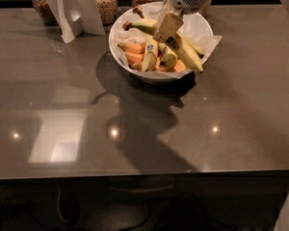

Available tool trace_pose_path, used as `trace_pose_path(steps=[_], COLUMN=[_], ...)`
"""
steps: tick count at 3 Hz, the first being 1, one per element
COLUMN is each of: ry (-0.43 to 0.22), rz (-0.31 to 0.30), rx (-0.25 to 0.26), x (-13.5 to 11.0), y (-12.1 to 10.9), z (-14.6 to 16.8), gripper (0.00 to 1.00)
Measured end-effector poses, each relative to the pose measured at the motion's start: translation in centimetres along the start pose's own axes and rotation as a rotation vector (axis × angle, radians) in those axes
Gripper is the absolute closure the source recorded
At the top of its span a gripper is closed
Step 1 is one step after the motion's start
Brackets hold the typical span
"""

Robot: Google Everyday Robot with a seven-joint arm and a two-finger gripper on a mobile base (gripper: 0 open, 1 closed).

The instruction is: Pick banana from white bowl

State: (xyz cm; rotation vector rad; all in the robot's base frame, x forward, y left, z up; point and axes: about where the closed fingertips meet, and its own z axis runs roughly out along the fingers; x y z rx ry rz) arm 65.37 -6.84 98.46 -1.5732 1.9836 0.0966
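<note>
The white bowl [202, 30] stands at the back middle of the grey table, lined with white paper. The long banana [188, 54] lies slanted across it, its greenish stem at the upper left and its dark tip over the right front rim, with a dark-blue sticker at mid-length. My gripper [167, 29] comes down from the top right and its beige fingers [166, 23] are closed on the banana at mid-length, just above the sticker. Short stubby bananas [150, 56] and orange fruit pieces [134, 57] lie beneath it in the bowl.
Glass jars of grain [106, 1] stand at the back edge behind the bowl. A white folded card stand [74, 8] is to the bowl's left. The table's front edge [144, 170] runs across the lower view.
</note>
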Motion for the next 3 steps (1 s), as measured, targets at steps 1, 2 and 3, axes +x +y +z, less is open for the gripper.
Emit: trace_pose_path(steps=[1, 2, 3], ry=[0.011, 0.026, 0.047], rz=[-0.042, -0.078, -0.152], rx=[-0.022, -0.041, -0.097], x=[0.0, 0.5, 1.3], y=[0.4, 1.2, 3.7], z=[-1.3, -2.7, -4.1], gripper=[1.0, 1.0, 1.0])
